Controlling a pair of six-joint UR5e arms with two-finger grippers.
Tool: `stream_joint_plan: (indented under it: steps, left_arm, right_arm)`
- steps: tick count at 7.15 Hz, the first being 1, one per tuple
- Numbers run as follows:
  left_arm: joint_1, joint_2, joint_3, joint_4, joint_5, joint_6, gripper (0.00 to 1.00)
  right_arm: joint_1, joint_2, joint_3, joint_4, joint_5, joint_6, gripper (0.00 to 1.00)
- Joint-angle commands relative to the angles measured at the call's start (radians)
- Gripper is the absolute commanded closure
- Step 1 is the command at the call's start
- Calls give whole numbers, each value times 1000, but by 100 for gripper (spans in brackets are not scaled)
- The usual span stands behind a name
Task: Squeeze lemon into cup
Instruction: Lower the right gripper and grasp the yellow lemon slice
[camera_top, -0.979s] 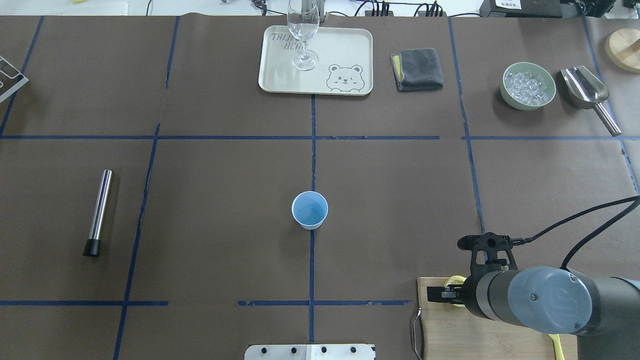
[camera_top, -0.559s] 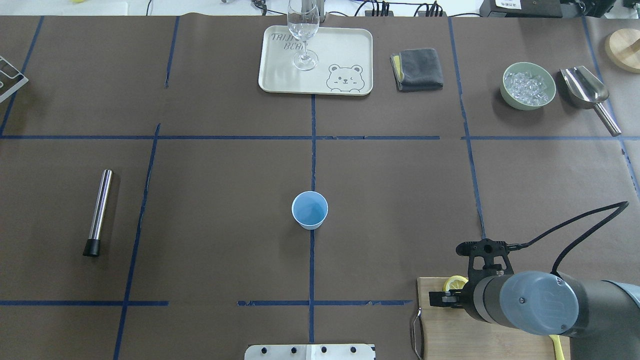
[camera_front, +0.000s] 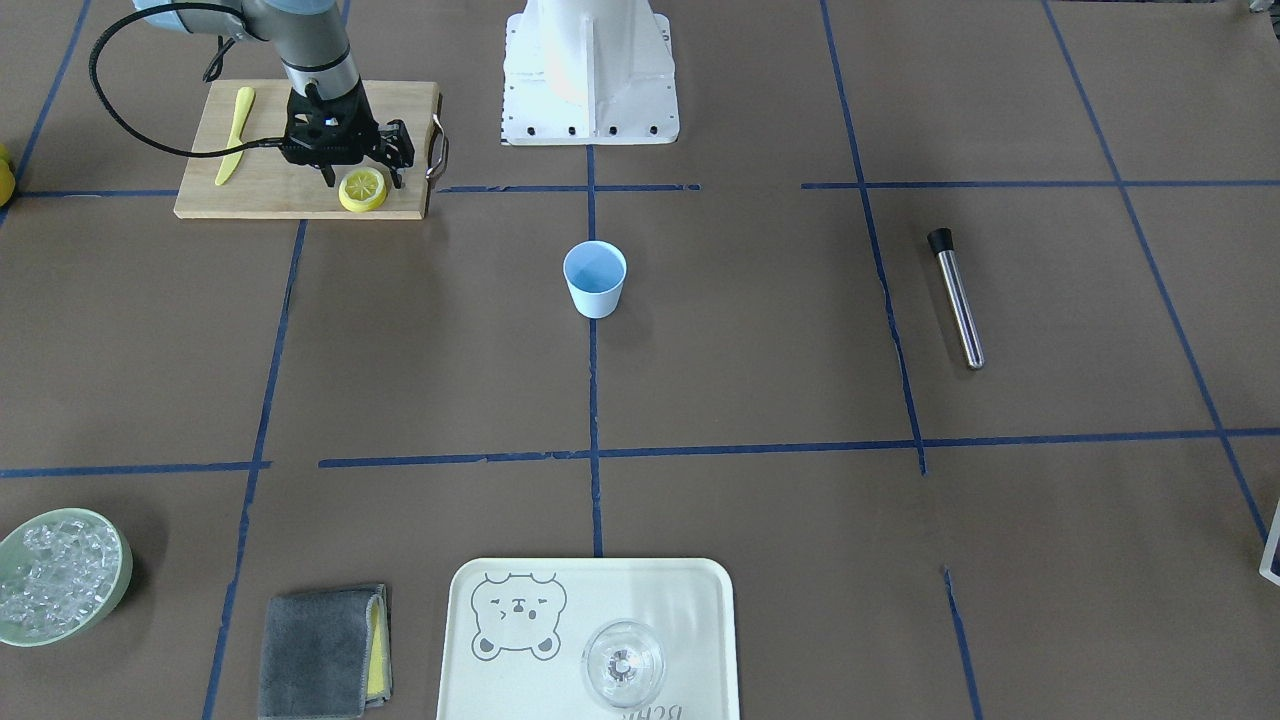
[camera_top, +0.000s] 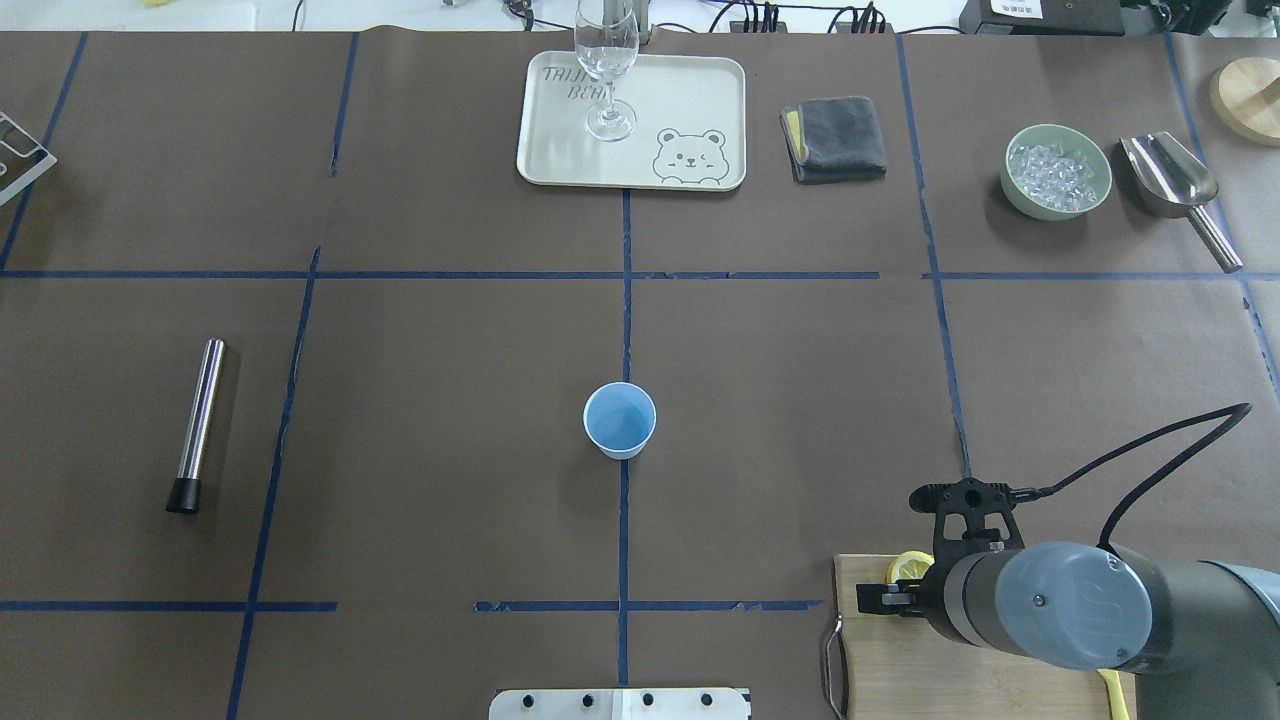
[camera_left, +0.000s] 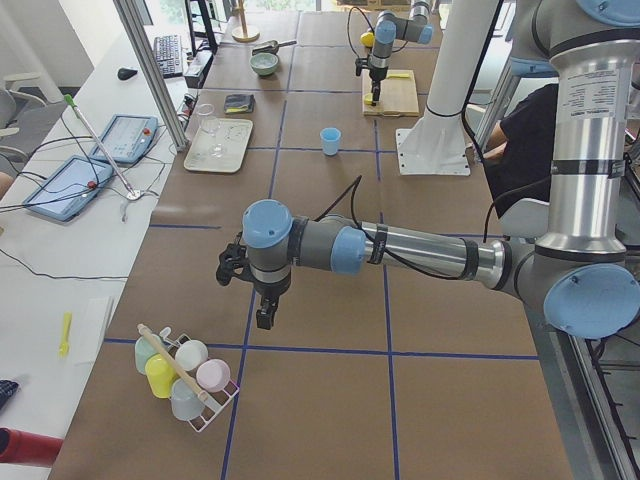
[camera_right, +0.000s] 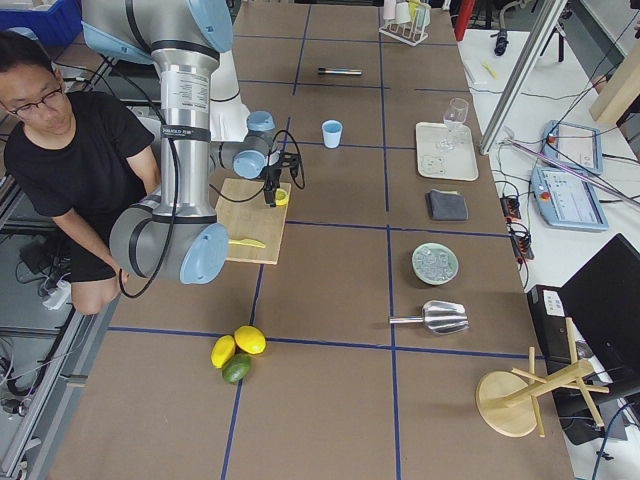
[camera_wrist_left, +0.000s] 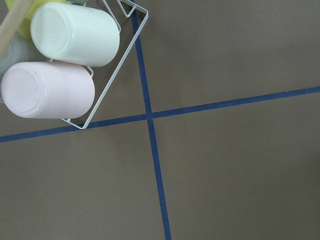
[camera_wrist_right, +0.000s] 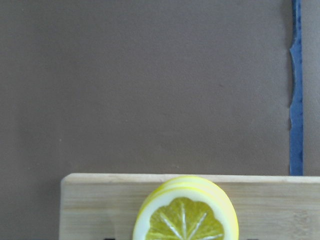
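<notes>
Lemon (camera_front: 362, 189), a single slice, is seen lying cut face up on the wooden cutting board (camera_front: 270, 195), close to the board's far edge. The board is set at the worktop's edge by the robot's base, toward its right-hand corner. The right gripper (camera_front: 362, 176) is held low over the slice with its fingers spread, one to each side of it; whether either finger touches the rind cannot be told. Compared with a second ago, the right wrist is found drawn slightly back toward the robot's edge, so that more of the slice is uncovered in the overhead view. Against the picture from 0.6 s ago almost nothing is altered. The cup (camera_top: 620, 420) is left unmoved, upright on the blue centre line in the middle of the worktop, well apart from the board. A yellow knife (camera_front: 235, 135) is laid on the board's side away from the cup. The left gripper (camera_left: 263, 320) is hung above the brown paper near the worktop's left end, beside a wire rack (camera_left: 215, 415) of mugs; its fingers are spread.
</notes>
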Motion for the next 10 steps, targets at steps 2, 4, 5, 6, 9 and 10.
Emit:
stream_joint_plan:
  steps: [2, 4, 5, 6, 9, 10]
  left_arm:
    - [0, 0, 1, 0, 0, 0, 0]
    - [0, -3, 2, 0, 0, 0, 0]
    - [0, -3, 1, 0, 0, 0, 0]
    - [0, -3, 1, 0, 0, 0, 0]
    - [0, -3, 1, 0, 0, 0, 0]
    - [0, -3, 1, 0, 0, 0, 0]
  right_arm:
    - [0, 4, -2, -1, 5, -1, 8]
    - [2, 4, -4, -1, 5, -4, 8]
    - [2, 4, -8, -1, 5, -4, 8]
    - [5, 6, -10, -1, 5, -4, 9]
    - [17, 7, -11, -1, 8, -4, 10]
    - [21, 7, -10, -1, 8, -4, 11]
